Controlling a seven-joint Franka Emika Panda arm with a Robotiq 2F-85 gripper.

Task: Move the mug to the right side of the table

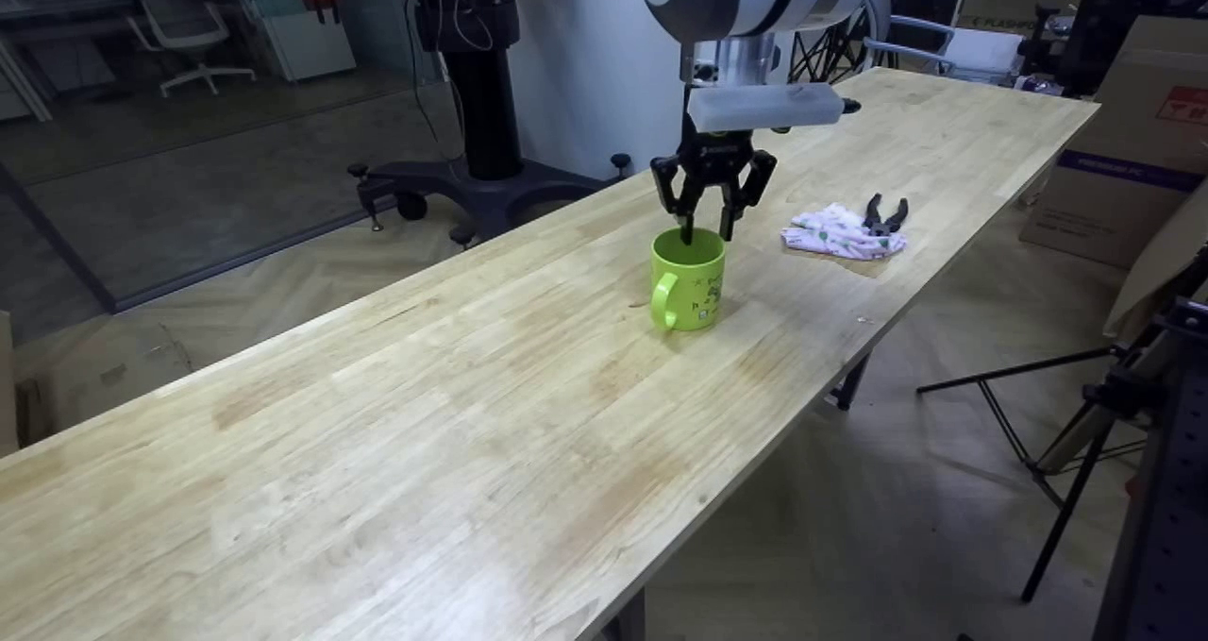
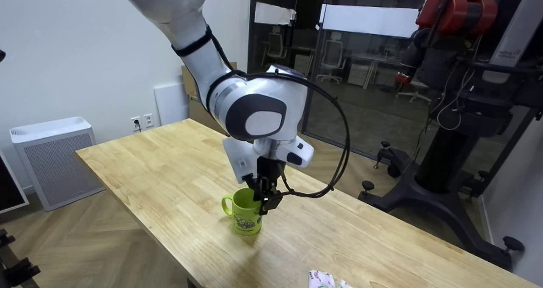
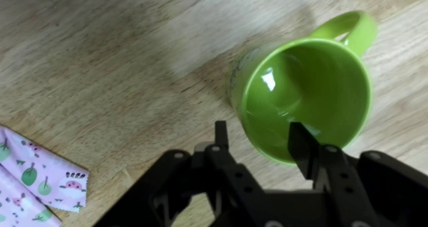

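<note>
The tool (image 3: 258,129) straddles the rim of the lime-green mug (image 1: 696,287), jaws apart, one finger inside, one outside! That glossy cylinder's standing on the wood-plank tabletop (image 1: 444,414), axis upright, handle pointing away from the tool; its print's too small to read, the patterned cloth (image 3: 36,185) cut off in the wrist view.

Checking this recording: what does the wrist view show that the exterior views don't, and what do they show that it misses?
Only the wrist view: a look down into the mug to its bottom, and the print on the cloth clear enough to pick out its green leafy shapes.

Only the exterior views: the white arm and an office chair in the background, in both; in an exterior view, black pliers.

Shared by all: the mug standing on the table, part of the cloth, and the gripper at the mug's rim.
</note>
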